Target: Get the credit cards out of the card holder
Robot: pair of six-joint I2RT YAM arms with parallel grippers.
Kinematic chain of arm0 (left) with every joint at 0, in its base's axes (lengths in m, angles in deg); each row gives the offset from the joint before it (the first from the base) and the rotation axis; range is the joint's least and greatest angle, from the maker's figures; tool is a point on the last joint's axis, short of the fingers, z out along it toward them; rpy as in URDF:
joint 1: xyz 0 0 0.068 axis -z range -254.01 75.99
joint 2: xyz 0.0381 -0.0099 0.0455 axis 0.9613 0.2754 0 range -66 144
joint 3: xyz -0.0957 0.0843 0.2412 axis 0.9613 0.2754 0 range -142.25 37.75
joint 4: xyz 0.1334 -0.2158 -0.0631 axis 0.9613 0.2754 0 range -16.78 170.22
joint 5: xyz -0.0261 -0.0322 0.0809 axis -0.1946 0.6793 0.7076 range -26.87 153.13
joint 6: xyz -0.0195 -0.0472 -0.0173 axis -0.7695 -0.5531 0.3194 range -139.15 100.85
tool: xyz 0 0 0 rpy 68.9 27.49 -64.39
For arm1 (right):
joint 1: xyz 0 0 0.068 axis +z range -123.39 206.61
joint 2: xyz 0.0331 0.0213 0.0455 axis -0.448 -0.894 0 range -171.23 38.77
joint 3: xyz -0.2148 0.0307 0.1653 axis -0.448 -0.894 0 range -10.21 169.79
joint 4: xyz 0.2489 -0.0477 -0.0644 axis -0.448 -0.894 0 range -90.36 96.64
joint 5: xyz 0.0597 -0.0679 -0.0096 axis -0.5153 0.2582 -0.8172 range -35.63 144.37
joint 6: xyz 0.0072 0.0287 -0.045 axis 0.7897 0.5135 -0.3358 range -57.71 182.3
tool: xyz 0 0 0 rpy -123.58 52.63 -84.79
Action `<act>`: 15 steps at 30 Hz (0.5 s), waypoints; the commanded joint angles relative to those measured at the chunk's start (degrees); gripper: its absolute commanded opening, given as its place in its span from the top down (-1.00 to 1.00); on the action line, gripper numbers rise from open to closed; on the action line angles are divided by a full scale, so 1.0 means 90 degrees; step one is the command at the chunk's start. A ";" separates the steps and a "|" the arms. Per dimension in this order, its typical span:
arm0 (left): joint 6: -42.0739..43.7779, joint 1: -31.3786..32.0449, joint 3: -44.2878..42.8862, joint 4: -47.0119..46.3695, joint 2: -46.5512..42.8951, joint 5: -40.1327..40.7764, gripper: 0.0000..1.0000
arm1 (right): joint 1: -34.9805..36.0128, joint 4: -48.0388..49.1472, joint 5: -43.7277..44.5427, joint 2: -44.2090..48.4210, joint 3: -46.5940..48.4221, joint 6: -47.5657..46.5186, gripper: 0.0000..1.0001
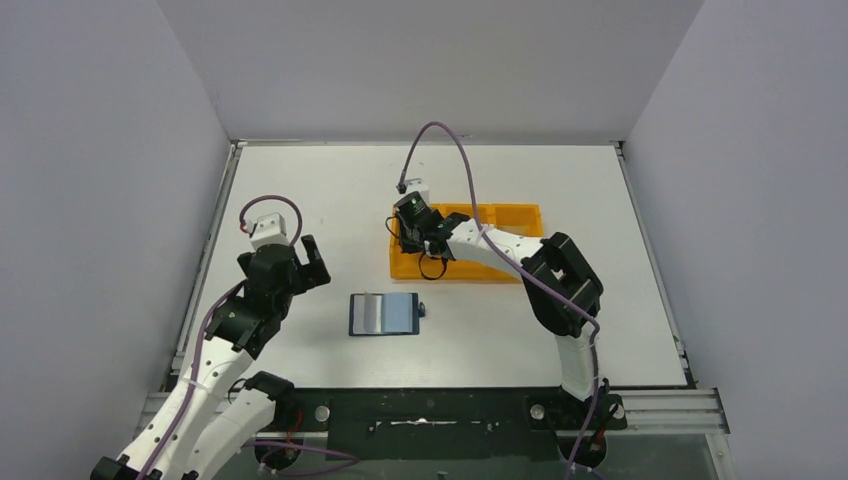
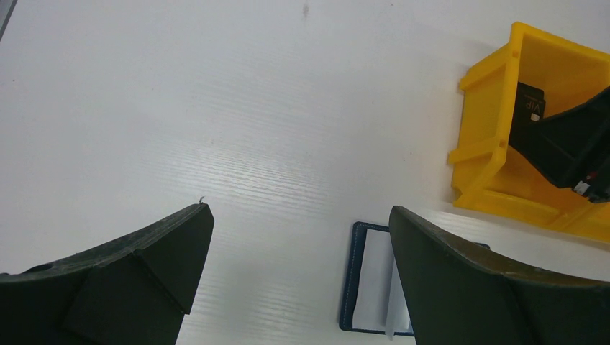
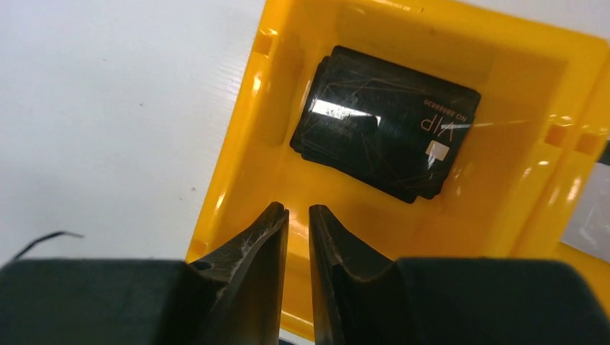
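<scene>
A stack of glossy black credit cards [image 3: 388, 144] lies flat in the end compartment of the orange plastic tray [image 3: 237, 144], just ahead of the right hand [image 3: 298, 212]. The top card has rounded corners, thin line patterning, "VIP" lettering and a small pale square. The right hand's dark fingers are drawn almost together over the compartment, a thin slit between them and nothing in it.

The card holder [image 1: 384, 314] lies spread open on the smooth white surface [image 1: 500, 330], well apart from the right hand and just ahead of the left hand [image 2: 301, 212]. It is a navy rectangle with blue-grey inner pockets, a paler grey panel on one half and a small tab on one edge. The left hand's fingers are spread wide and hold nothing.
</scene>
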 commanded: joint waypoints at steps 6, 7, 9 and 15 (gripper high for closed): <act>0.0094 -0.0082 -0.0056 -0.0330 0.0009 -0.0086 -0.92 | 0.0140 -0.0645 0.0609 -0.0881 0.0868 0.0709 0.66; 0.0097 -0.0083 -0.0059 -0.0335 0.0015 -0.0098 -0.92 | 0.0154 -0.0651 0.0663 -0.0957 0.0921 0.0717 0.66; 0.0100 -0.0092 -0.0058 -0.0340 0.0013 -0.0111 -0.92 | 0.0167 -0.0678 0.0850 -0.1087 0.1018 0.0763 0.66; 0.0097 -0.0103 -0.0052 -0.0340 0.0011 -0.0107 -0.92 | 0.0130 -0.0585 0.1410 -0.1296 0.1102 0.0929 0.63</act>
